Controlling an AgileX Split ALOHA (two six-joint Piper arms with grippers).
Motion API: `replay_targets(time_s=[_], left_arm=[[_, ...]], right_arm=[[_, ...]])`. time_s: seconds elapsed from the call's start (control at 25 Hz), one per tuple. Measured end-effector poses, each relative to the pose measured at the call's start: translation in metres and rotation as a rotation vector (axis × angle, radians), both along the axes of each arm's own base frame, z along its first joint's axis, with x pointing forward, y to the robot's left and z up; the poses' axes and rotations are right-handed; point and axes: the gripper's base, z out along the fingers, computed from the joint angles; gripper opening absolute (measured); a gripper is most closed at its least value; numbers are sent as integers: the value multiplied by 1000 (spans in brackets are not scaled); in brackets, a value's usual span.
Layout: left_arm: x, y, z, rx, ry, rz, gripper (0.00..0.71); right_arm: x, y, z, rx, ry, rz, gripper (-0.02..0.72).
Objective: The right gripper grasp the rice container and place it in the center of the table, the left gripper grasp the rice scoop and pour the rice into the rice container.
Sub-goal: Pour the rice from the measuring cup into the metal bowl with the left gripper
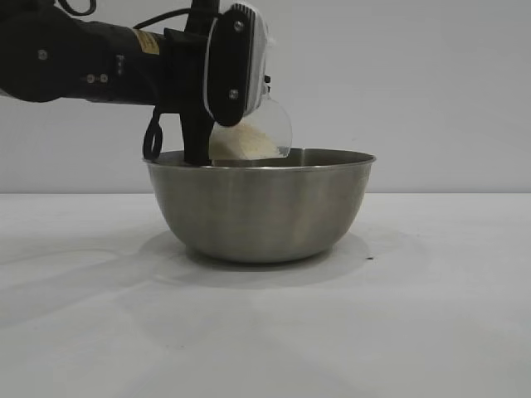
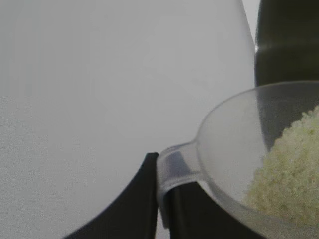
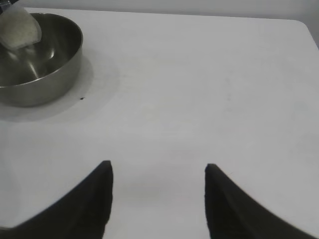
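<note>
The steel rice container (image 1: 261, 207) stands on the white table (image 1: 431, 315), and it also shows far off as the rice container (image 3: 45, 69) in the right wrist view. My left gripper (image 1: 199, 153) is shut on the handle of the translucent rice scoop (image 1: 253, 137), tilted over the bowl's rim. White rice (image 1: 242, 145) lies heaped in the scoop. In the left wrist view the rice scoop (image 2: 229, 149) fills one side, its handle pinched at the left gripper (image 2: 162, 199), with rice (image 2: 289, 174) inside. My right gripper (image 3: 158, 169) hangs open over bare table, apart from the bowl.
A tiny dark speck (image 3: 81, 98) marks the table beside the bowl. The far table edge and its rounded corner (image 3: 301, 25) show in the right wrist view. A grey wall stands behind the table.
</note>
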Motion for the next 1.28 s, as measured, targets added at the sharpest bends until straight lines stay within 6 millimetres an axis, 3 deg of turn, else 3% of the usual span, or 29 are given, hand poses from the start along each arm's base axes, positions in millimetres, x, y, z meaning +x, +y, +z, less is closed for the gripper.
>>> replay_targets(time_s=[0.6, 0.92, 1.28], left_arm=[[-4, -4, 0, 271, -251, -32, 0], [-6, -5, 16, 308, -344, -42, 0], [-8, -7, 18, 337, -384, -60, 0]], right_arm=[[0, 0, 0, 0, 0, 0, 358], [0, 0, 0, 0, 0, 0, 358], [0, 0, 0, 0, 0, 0, 358]])
